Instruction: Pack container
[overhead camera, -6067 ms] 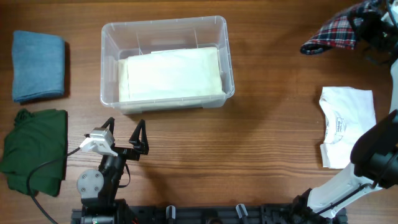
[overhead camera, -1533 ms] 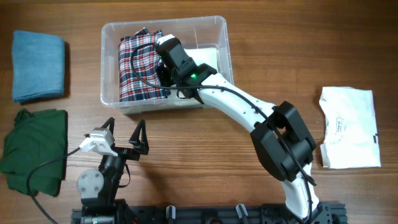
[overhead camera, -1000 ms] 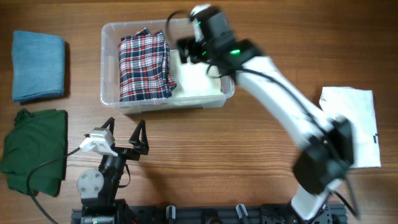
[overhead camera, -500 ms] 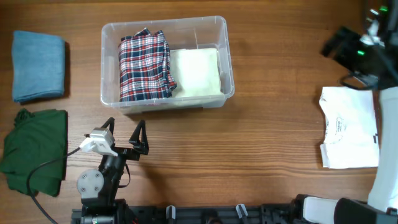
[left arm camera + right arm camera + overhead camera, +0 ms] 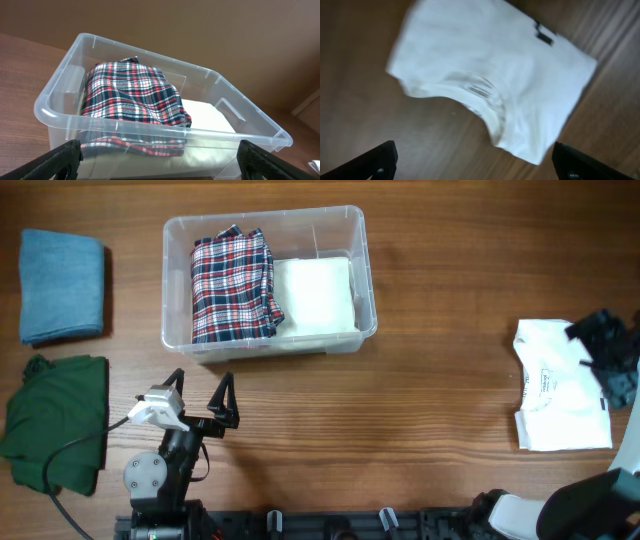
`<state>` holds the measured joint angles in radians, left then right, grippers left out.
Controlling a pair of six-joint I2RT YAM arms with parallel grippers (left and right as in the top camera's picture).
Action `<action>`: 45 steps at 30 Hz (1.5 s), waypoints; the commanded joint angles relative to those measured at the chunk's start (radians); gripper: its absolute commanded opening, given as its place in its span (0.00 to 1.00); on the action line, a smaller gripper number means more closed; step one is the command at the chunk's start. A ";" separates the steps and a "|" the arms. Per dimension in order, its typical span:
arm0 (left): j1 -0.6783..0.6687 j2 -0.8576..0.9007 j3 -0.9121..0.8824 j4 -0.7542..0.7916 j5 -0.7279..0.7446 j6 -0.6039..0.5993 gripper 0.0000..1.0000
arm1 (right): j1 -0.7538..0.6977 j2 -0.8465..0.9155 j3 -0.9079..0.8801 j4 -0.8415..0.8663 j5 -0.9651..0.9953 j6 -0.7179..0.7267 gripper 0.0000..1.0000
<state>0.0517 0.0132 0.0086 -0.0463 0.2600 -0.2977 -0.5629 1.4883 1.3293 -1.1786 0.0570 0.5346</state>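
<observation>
The container [image 5: 265, 217] is a clear plastic bin at the table's back middle. Inside, a red plaid shirt [image 5: 232, 285] lies on the left half, over a cream folded cloth [image 5: 318, 292]. My left gripper [image 5: 202, 382] rests open near the front edge, pointing at the container [image 5: 150, 129], with the plaid shirt [image 5: 132, 95] showing through its wall. My right gripper [image 5: 606, 352] hovers open and empty at the far right over a white T-shirt [image 5: 555, 385]. The right wrist view, blurred, shows that T-shirt [image 5: 490, 70] below the wide-spread right gripper [image 5: 476, 156].
A folded blue cloth [image 5: 62, 285] lies at the back left and a dark green garment [image 5: 55, 420] at the front left. A cable runs from the left arm across the green garment. Bare wood separates the container from the white T-shirt.
The right arm left the plaid shirt in the container, swung away to the right and now hangs over the white T-shirt. The left arm has not moved.
</observation>
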 commanded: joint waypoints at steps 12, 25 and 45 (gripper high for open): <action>-0.005 -0.006 -0.003 -0.006 -0.003 0.002 1.00 | -0.034 0.011 -0.358 0.371 -0.042 0.018 0.99; -0.005 -0.005 -0.003 -0.006 -0.003 0.002 1.00 | -0.037 0.023 -0.466 0.592 -0.007 0.045 0.99; -0.005 -0.005 -0.003 -0.006 -0.003 0.002 1.00 | -0.045 0.296 -0.466 0.791 -0.095 0.015 0.99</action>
<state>0.0517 0.0132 0.0086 -0.0463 0.2600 -0.2977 -0.6060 1.6848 0.8745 -0.4397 0.0776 0.5594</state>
